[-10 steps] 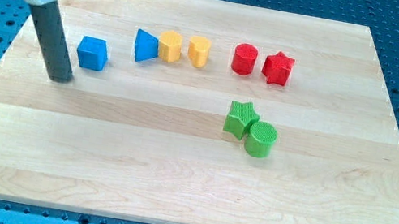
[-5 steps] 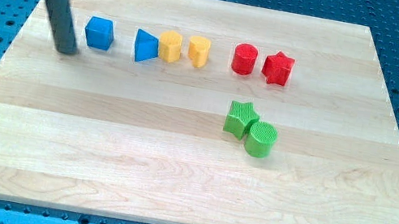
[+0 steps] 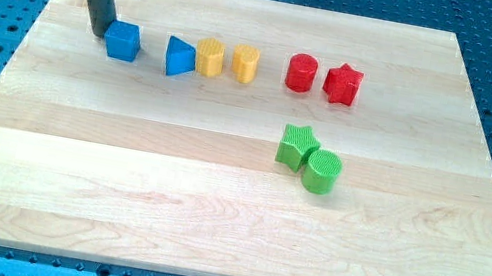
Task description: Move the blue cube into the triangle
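Note:
The blue cube [image 3: 123, 40] sits on the wooden board near the view's upper left. The blue triangle [image 3: 179, 56] lies a short gap to its right, touching a yellow block. My tip [image 3: 100, 32] stands just left of the blue cube, at its upper left corner, touching or nearly touching it. The dark rod rises from there toward the view's top left.
A yellow hexagon-like block [image 3: 210, 57] and a yellow block [image 3: 245, 63] continue the row, then a red cylinder [image 3: 302, 73] and a red star [image 3: 343, 84]. A green star [image 3: 297, 147] and a green cylinder [image 3: 321, 171] sit lower right of centre.
My tip moved up and to the right, from below left of the blue cube to its left side. The blue cube shifted up earlier and now sits level with the triangle.

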Tool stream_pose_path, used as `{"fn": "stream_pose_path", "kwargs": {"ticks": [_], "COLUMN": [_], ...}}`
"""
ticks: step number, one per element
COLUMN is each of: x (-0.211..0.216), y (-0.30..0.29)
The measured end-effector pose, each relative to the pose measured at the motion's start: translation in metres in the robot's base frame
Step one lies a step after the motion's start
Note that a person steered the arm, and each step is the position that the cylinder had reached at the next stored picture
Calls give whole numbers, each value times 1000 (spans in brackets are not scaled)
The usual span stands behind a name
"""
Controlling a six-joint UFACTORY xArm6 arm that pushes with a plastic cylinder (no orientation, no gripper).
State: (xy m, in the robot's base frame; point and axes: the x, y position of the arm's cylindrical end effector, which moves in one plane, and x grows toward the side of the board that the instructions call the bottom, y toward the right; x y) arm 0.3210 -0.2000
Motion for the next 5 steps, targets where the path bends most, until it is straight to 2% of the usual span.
{"fn": "stream_pose_path", "kwargs": {"ticks": [1,2,5], "x": [0,0,2], "y": [28,29,-4]}}
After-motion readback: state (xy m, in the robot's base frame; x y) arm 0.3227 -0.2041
